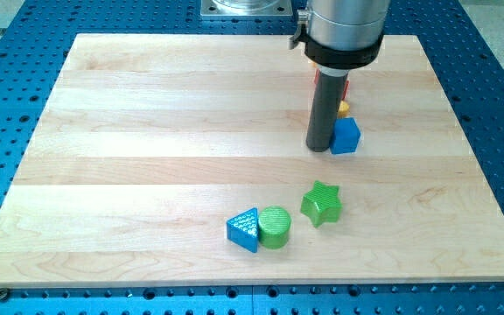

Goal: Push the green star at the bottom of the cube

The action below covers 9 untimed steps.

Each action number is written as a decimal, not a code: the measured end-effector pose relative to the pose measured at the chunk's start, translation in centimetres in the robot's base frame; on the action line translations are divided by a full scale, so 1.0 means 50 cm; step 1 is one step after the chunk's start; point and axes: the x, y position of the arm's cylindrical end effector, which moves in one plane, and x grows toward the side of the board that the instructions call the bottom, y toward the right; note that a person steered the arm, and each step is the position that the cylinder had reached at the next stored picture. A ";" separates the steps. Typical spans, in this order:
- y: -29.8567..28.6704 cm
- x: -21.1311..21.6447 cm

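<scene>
The green star (322, 203) lies on the wooden board (147, 131), below the middle. The blue cube (346, 136) sits above it, toward the view's top right. My tip (319, 148) rests on the board right at the cube's left side, touching or nearly so. The star is well below the tip, apart from it.
A green cylinder (275, 227) and a blue triangle (244, 230) lie side by side to the star's lower left. A yellow block (343, 108) and a red block (345, 87) show partly behind the rod, above the cube. Blue perforated table surrounds the board.
</scene>
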 end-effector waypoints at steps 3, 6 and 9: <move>-0.382 0.092; -0.388 0.359; 0.036 0.201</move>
